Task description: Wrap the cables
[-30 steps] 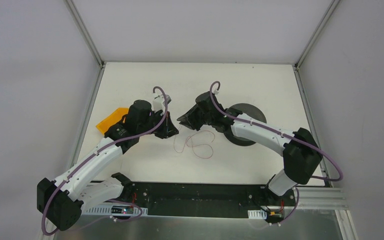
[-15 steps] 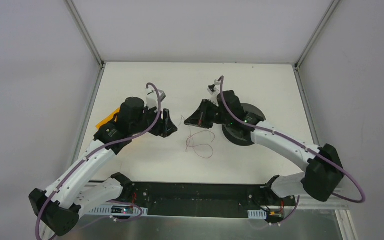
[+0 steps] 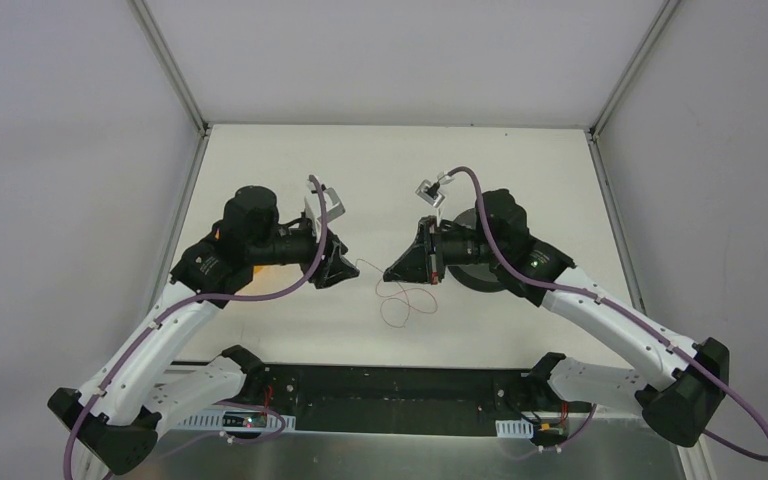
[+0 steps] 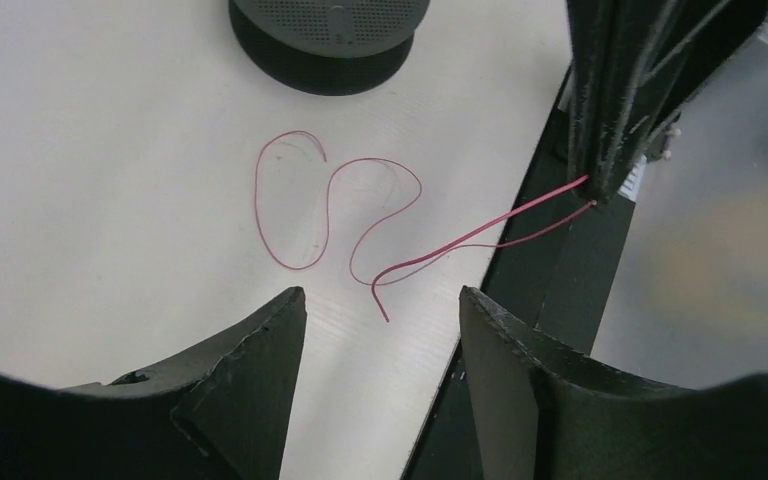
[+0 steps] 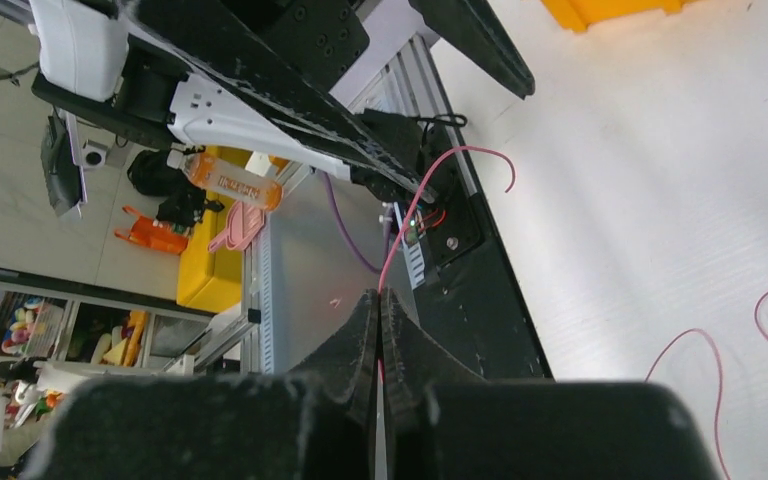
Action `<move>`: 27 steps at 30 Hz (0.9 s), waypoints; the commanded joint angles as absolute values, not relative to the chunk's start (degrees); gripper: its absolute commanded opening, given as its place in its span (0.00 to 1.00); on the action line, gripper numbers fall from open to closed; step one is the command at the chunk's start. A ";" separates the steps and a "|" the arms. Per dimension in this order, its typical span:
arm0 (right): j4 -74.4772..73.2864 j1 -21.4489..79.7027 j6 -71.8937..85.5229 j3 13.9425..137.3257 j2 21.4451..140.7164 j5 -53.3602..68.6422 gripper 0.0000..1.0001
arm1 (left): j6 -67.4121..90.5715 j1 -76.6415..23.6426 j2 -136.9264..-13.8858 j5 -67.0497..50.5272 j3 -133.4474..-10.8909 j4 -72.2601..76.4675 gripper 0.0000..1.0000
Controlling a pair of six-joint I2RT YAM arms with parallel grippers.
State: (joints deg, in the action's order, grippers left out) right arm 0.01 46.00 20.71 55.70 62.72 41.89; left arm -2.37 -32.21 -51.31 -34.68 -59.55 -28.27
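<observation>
- The right end effector was pinched shut on one end of the thin reddish-brown wire. The rest lay in loose loops on the pale desk, near the dark grey flanged spool.
- The left end effector gaped wide and held nothing.
- Step, as I judged it: gathering the wire. The next move called for closing the left end effector on the wire's free end by the right one.
- Both arms reached inward, wrists facing each other.

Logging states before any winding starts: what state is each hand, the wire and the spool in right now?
right hand: shut, pinching the wire at one spot.
left hand: open, nothing between its fingers.
wire: raised where it is pinched, the rest lying in loose loops on the table.
spool: flat on the table, apart from the wire, no turns seen on it.
</observation>
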 commanded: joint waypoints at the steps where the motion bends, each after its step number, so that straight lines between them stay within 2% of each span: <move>1: -1.07 46.05 18.63 55.64 62.14 45.96 0.00 | -7.83 -32.27 -51.82 -44.31 -61.17 -28.32 0.56; 5: -0.36 46.05 19.94 55.51 63.49 45.83 0.00 | -7.69 -32.33 -54.24 -49.02 -60.91 -28.19 0.53; 9: -0.28 46.00 20.83 55.49 64.41 46.21 0.00 | -7.30 -32.39 -55.69 -49.50 -60.87 -27.42 0.43; 10: -0.27 46.03 20.93 55.40 64.44 45.92 0.00 | -7.21 -32.31 -55.98 -49.68 -60.88 -27.18 0.37; 13: -2.63 46.00 20.09 55.51 64.38 43.23 0.00 | -6.42 -32.37 -56.63 -49.98 -61.43 -26.83 0.11; 15: -5.57 46.04 18.68 56.00 63.79 39.32 0.09 | -5.89 -32.30 -56.74 -50.45 -61.40 -26.71 0.00; 20: -5.93 46.05 16.80 55.77 61.09 29.03 0.30 | -4.88 -32.34 -57.04 -50.51 -60.43 -26.24 0.00; 24: -5.17 46.09 15.75 56.73 61.07 26.09 0.41 | -4.27 -32.34 -57.31 -50.34 -59.98 -26.19 0.00; 27: -3.94 46.65 15.50 57.65 62.16 26.67 0.43 | -3.99 -32.34 -57.29 -49.64 -59.71 -26.21 0.00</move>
